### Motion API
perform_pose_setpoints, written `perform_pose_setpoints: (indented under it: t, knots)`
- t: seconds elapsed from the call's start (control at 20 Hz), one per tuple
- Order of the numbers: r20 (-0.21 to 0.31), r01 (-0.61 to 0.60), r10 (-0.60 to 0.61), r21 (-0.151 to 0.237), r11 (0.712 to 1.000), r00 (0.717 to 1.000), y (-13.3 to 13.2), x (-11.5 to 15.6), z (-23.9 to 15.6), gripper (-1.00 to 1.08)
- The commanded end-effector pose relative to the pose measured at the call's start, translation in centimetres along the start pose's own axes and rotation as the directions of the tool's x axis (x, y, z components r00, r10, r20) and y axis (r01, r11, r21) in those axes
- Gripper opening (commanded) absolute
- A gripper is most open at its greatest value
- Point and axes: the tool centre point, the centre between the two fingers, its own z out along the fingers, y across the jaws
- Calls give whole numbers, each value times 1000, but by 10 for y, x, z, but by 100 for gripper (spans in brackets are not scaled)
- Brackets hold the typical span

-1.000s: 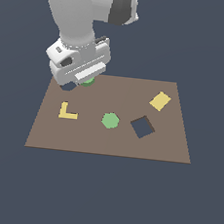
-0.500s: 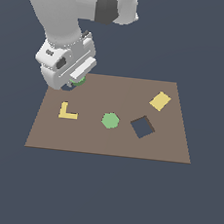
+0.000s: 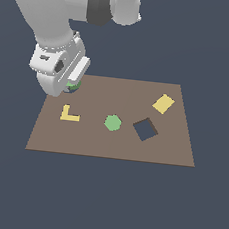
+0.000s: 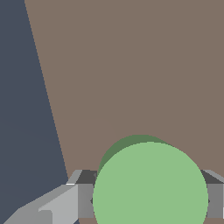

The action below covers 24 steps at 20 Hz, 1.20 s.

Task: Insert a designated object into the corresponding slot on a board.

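In the exterior view my gripper [image 3: 71,87] hangs over the far left corner of the brown board [image 3: 133,96]. It is shut on the small green round disc [image 3: 72,86], of which only a sliver shows under the hand. In the wrist view the disc [image 4: 151,183] fills the space between my two grey fingers [image 4: 84,200], just above the bare board [image 4: 131,65] and close to its edge. Part of the round slot shows dark under the disc and hand in the exterior view; in the wrist view it is hidden or out of view.
On the board lie a yellow L piece [image 3: 69,114], a green hexagon [image 3: 112,123] and a yellow square [image 3: 163,103]. A dark diamond-turned square hole [image 3: 146,130] sits to the hexagon's right. Dark blue floor [image 4: 26,109] surrounds the board.
My gripper has carried the green disc toward the exterior view's left and a little lower, closer to the board's far left corner. The pieces on the board have not moved.
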Motion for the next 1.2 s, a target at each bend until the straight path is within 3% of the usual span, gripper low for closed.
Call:
perform_pose_setpoints:
  t: [0.0, 0.5, 1.15]
  knots:
    - [0, 48, -48, 0, 999, 999, 4, -3, -1, -100]
    - [0, 147, -147, 0, 989, 989, 12, -8, -1, -100]
    - [0, 139, -139, 0, 990, 990, 12, -7, 3, -100]
